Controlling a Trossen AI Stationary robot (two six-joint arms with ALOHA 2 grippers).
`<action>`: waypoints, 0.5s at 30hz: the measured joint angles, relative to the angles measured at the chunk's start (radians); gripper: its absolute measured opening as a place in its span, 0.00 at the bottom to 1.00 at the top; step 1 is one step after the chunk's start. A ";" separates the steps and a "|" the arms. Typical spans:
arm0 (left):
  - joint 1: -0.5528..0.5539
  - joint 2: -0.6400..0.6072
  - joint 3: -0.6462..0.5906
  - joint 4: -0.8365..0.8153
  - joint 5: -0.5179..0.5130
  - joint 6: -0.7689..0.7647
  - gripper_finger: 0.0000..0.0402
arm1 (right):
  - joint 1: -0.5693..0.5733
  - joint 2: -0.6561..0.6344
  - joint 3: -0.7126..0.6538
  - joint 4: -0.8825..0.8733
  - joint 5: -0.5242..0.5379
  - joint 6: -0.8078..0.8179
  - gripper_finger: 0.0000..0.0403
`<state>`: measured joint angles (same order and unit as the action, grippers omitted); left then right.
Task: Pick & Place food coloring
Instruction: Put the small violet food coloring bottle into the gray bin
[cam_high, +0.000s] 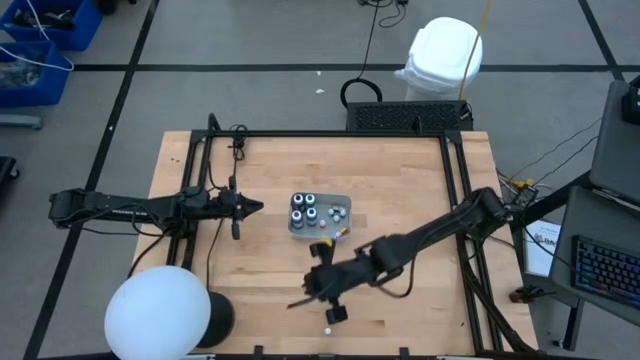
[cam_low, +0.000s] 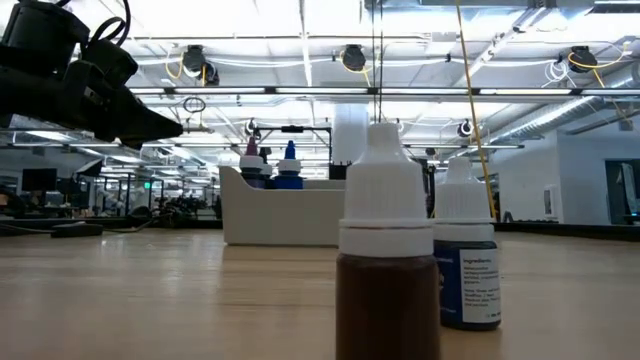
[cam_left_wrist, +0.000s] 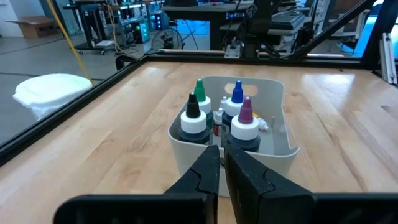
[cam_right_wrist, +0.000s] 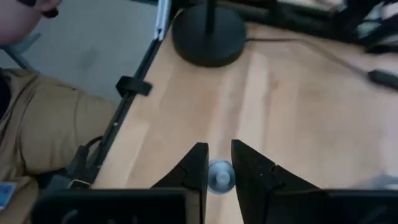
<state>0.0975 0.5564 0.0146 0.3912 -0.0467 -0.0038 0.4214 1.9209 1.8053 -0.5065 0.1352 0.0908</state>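
Start at the left of the overhead frame: your left gripper (cam_high: 258, 207) hangs over the wooden surface (cam_high: 400, 180), its fingers (cam_left_wrist: 208, 171) drawn together with nothing between them, pointing at the tray (cam_high: 318, 232) just to its right. In that tray, near frame centre, four food coloring bottles (cam_high: 305, 205) stand upright with black, green, blue and purple tips. Move right and down: your right gripper (cam_high: 327, 318) sits low in the frame near the surface's front edge, its jaws narrowed around a small white-capped bottle (cam_right_wrist: 219, 176). In the table-level frame, two more dropper bottles (cam_low: 388, 250) stand close to the lens.
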 joint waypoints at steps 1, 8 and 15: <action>0.000 0.000 0.000 -0.001 0.000 0.002 0.08 | -0.009 -0.013 -0.001 -0.007 0.001 -0.009 0.12; 0.000 0.000 0.000 -0.006 0.000 0.024 0.08 | -0.085 -0.116 -0.142 -0.011 0.048 -0.032 0.12; 0.000 0.000 0.000 -0.006 0.000 0.025 0.08 | -0.176 -0.261 -0.483 0.222 0.044 -0.003 0.12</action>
<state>0.0975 0.5564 0.0143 0.3847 -0.0471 0.0212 0.2459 1.6596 1.3219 -0.2845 0.1795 0.0874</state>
